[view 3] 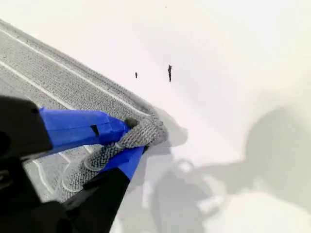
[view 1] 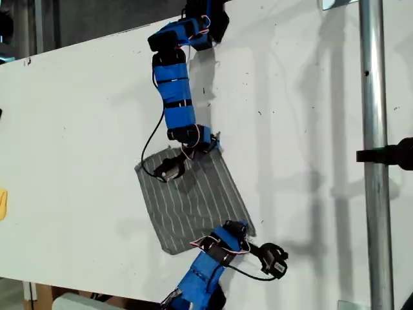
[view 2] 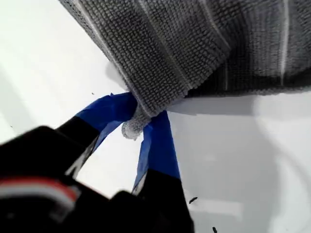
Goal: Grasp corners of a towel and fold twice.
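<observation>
Exterior view, towel (view 1: 190, 200): flat on the white table (view 1: 77, 129), set diagonally near the middle of the table, single layer, no fold visible
Exterior view, arms: one blue arm reaching in from the table's far edge down to the towel's upper corner at the exterior view's right, another coming up from the near edge to the lower corner on that same side; which is first and which second not settled from this view alone
First wrist view, my first gripper (view 2: 137, 121): blue fingers (view 2: 158, 141) pinching a towel corner (view 2: 146, 109), the tip bunched between them, cloth close by lifted off the table with shadow under its edge
Second wrist view, my second gripper (view 3: 133, 138): fingers (view 3: 80, 127) pinching another corner (view 3: 146, 131), fabric rolled up in the grip, rest of the striped cloth lying flat on the table
Progress, as a judgement: both corners gripped, grasping part done; first fold not yet made, second fold not yet made
Next move, as a judgement: raise both corners evenly and carry them across to the opposite edge, keeping the cloth taut enough not to slip or wrinkle
</observation>
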`<state>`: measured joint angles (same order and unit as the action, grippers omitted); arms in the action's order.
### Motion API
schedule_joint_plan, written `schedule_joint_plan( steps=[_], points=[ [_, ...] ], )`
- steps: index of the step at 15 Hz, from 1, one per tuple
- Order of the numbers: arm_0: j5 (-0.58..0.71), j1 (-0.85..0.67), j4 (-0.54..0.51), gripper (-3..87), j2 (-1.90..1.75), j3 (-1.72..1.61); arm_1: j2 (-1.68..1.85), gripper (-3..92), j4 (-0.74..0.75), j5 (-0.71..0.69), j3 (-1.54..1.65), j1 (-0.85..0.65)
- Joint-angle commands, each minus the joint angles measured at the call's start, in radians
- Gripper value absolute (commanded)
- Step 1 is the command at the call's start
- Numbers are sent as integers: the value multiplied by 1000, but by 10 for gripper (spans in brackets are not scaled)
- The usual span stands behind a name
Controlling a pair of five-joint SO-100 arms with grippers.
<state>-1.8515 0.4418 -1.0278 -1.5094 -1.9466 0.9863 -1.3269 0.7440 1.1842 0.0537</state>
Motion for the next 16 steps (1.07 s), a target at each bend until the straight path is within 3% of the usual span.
schedule_joint_plan(
  steps=[1, 3, 5, 7, 12, 16],
  points=[
    [72, -15, -207, -29, -138, 247, 179, -3, -72, 37, -38, 75],
    [89, -17, -436, -29, -147, 509, 298, -3, -172, 86, -61, 170],
    [95, -18, -538, -29, -149, 661, 382, -3, -210, 106, -91, 225],
    [75, -75, -615, -29, -176, 655, 394, -3, -184, 91, -83, 146],
    [284, -434, -612, -29, -351, 353, 244, -3, 80, -126, -63, -282],
    [465, -744, -615, -29, -440, 239, 126, -3, 204, -249, -225, -483]
  ],
)
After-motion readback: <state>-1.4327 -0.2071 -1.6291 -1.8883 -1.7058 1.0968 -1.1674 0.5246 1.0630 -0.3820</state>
